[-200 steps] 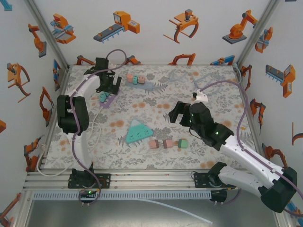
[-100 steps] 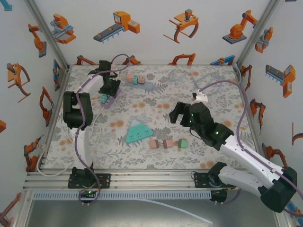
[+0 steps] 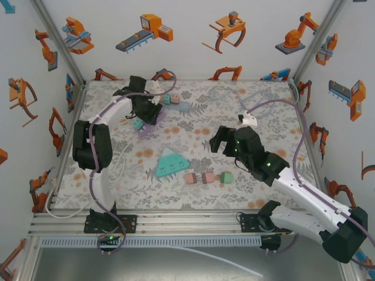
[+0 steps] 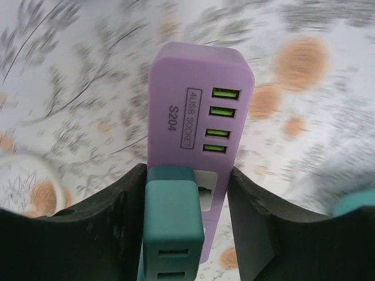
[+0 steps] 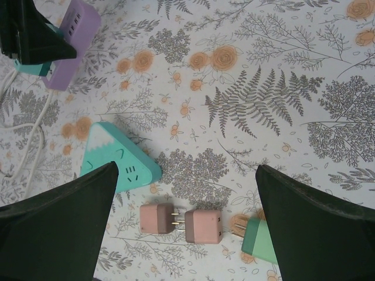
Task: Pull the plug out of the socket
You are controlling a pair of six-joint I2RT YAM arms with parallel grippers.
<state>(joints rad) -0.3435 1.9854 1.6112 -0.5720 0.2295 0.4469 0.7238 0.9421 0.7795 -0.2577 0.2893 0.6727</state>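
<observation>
The purple socket (image 3: 144, 129) is held over the left of the table (image 3: 193, 126), and the teal plug (image 3: 138, 123) is seated in it. In the left wrist view four green USB ports are seen on the socket's free end, with the plug pushed in next to them on the near part. The left gripper (image 3: 147, 112) is closed over both together: one finger (image 4: 82, 234) is pressed against the plug's side and the other finger (image 4: 252, 222) against the socket's opposite edge. The floral cloth behind them is blurred there.

The right gripper (image 3: 220, 140) is held over the middle right of the table, well apart from the socket. Its fingers are spread wide and nothing is held between them. Below it a teal triangle block (image 5: 117, 161) is seen, and nearer lie two pink adapters (image 5: 181, 223) end to end, with a green adapter (image 5: 258, 241) just right of them. A white cable (image 5: 23, 134) is laid along the left side
</observation>
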